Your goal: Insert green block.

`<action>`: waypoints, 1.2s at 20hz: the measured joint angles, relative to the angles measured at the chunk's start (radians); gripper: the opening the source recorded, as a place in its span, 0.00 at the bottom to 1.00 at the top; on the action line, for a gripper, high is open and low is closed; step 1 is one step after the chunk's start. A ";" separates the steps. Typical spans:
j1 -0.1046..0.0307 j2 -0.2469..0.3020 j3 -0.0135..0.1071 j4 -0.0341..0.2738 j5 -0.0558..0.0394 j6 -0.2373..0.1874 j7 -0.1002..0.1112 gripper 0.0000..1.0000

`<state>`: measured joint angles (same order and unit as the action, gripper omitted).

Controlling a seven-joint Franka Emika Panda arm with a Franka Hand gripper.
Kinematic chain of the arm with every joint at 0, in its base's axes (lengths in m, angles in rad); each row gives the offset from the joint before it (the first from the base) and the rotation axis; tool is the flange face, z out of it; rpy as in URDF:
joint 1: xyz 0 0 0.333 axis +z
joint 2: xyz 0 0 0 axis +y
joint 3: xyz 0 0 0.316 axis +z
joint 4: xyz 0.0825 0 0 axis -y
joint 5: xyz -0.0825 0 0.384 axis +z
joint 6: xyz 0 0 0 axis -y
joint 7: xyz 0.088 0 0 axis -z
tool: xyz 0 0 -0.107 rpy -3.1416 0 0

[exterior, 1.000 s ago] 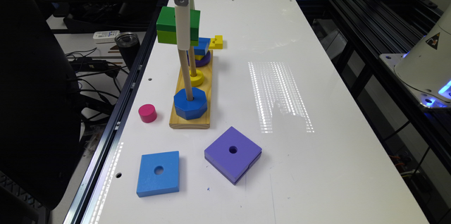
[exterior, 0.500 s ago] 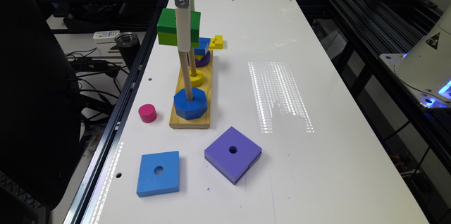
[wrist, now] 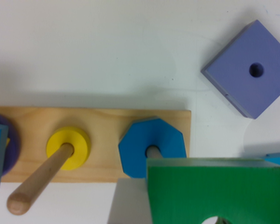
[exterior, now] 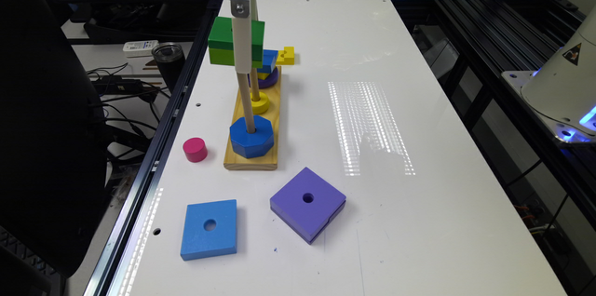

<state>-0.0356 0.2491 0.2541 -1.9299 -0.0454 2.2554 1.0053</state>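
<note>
The green block [exterior: 223, 44], dark green over lime, hangs in the air with my gripper [exterior: 242, 49] shut on it. It sits over the near peg [exterior: 245, 105] of the wooden base [exterior: 237, 158]. That peg carries a blue octagon [exterior: 251, 135] at its foot. In the wrist view the green block [wrist: 214, 191] is close to the camera, its round hole at the frame's edge. It covers the upper part of the peg rising from the blue octagon [wrist: 151, 140]. The peg's tip is hidden.
The middle peg [wrist: 37, 182] holds a yellow ring [exterior: 260, 103]; the far peg has a purple ring [exterior: 267, 79] and a blue block [exterior: 269, 60]. A purple square [exterior: 307, 203], a blue square [exterior: 209, 228], a pink cylinder [exterior: 194, 149] and a small yellow piece [exterior: 286, 55] lie on the white table.
My gripper and the green block have come down slightly along the near peg. Everything else is where it was.
</note>
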 joint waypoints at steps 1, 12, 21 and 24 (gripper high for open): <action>0.000 0.004 0.000 0.000 0.0000 0.003 0.000 0.00; 0.000 0.015 0.000 0.000 0.0000 0.014 -0.001 0.00; 0.000 0.019 0.000 -0.001 -0.0001 0.018 -0.001 0.00; 0.000 0.019 0.000 -0.001 -0.0001 0.018 -0.001 0.00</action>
<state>-0.0360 0.2684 0.2538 -1.9312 -0.0454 2.2732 1.0043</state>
